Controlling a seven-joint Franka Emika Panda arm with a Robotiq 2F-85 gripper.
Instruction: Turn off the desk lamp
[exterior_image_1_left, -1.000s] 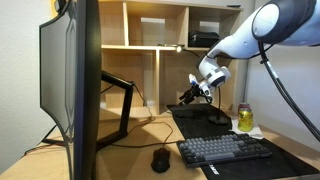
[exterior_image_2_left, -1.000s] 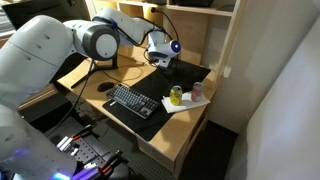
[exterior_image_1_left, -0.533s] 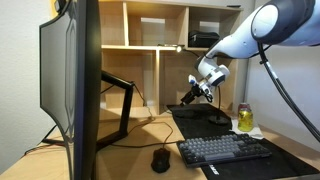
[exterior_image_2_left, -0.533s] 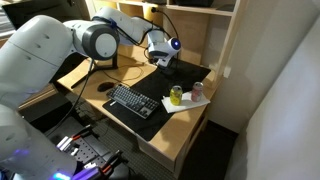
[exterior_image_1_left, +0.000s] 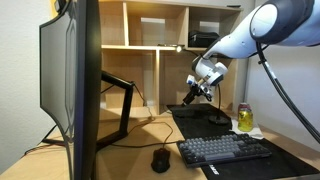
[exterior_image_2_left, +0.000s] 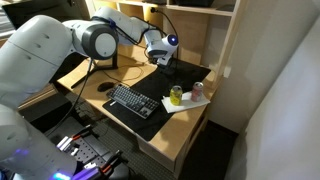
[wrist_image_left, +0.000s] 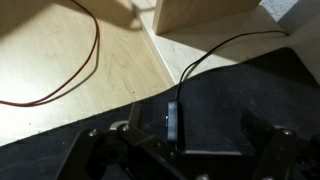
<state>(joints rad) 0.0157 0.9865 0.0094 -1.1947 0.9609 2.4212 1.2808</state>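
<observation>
The desk lamp's small round dark base (exterior_image_1_left: 218, 120) stands on the black desk mat (exterior_image_1_left: 200, 125) under the shelf; most of its thin stem is hidden behind my arm. My gripper (exterior_image_1_left: 190, 97) hangs tilted just above the mat, left of the base, and also shows in the exterior view from above (exterior_image_2_left: 160, 61). In the wrist view my gripper (wrist_image_left: 180, 150) is open, its dark fingers wide apart. A small black inline switch (wrist_image_left: 172, 121) on a thin black cable lies on the mat between them. Warm light falls on the desk.
A large monitor (exterior_image_1_left: 70, 85) on an angular black stand (exterior_image_1_left: 122, 100) fills the near side. A keyboard (exterior_image_1_left: 225, 150), mouse (exterior_image_1_left: 160, 158) and yellow can (exterior_image_1_left: 243, 117) sit on the desk. A black box (exterior_image_1_left: 205, 40) is on the shelf. Shelf uprights close in behind.
My gripper has shifted slightly above the mat. Nothing else has moved.
</observation>
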